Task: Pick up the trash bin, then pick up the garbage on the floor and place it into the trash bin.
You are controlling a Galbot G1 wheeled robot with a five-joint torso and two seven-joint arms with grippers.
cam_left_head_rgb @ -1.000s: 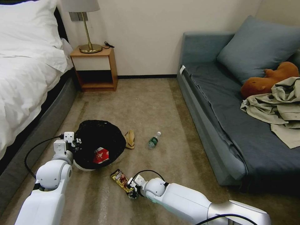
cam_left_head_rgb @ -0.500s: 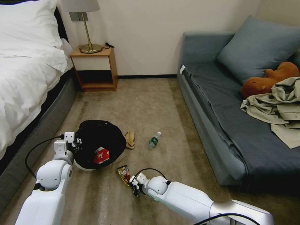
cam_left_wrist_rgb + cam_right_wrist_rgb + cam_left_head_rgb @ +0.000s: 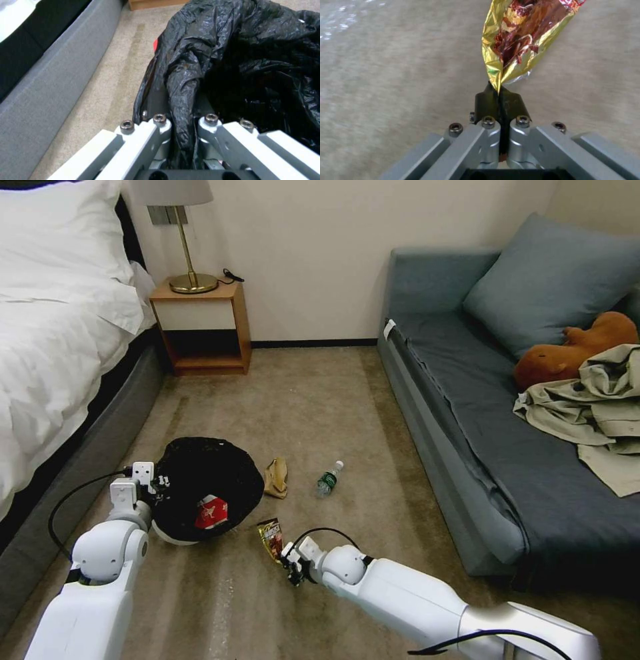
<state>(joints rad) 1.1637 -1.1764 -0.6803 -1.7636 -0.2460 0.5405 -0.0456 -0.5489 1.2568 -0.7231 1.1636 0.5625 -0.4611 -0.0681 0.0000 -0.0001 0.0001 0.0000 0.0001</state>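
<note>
1. On the carpet (image 3: 320, 400) between bed (image 3: 53, 353) and sofa (image 3: 480, 447): trash bin (image 3: 200, 493), white body lined with a crinkly black bag (image 3: 233, 62), tilted so its mouth faces the head camera.
2. At the bin's rim, on the side toward the bed: left gripper (image 3: 155, 488), jaws clenched on the rim with a fold of the black bag pinched between the fingers (image 3: 156, 130).
3. Inside the bin: red snack packet (image 3: 211, 512), lying against the black liner.
4. Just in front of the bin, toward the robot's right: right gripper (image 3: 288, 561), jaws clamped tight on the lower edge of the gold-brown snack wrapper (image 3: 271, 537).
5. In the right wrist view: same wrapper (image 3: 523, 37) standing out beyond the black fingertips (image 3: 486, 102), foil creased, carpet behind it; whether its far end touches the floor, cannot tell.
6. Just beside the bin, on its sofa side: crumpled tan paper bag (image 3: 276, 477), on the carpet.
7. Near the paper bag, toward the sofa: small clear bottle (image 3: 328, 479) with green label, lying on its side, apart from both grippers.
8. On the sofa seat: brown plush toy (image 3: 567, 350) and beige jacket (image 3: 593, 407), touching each other, well apart from the floor litter.
9. Against the far wall: nightstand (image 3: 200, 327) bearing a brass lamp (image 3: 190, 240).
</note>
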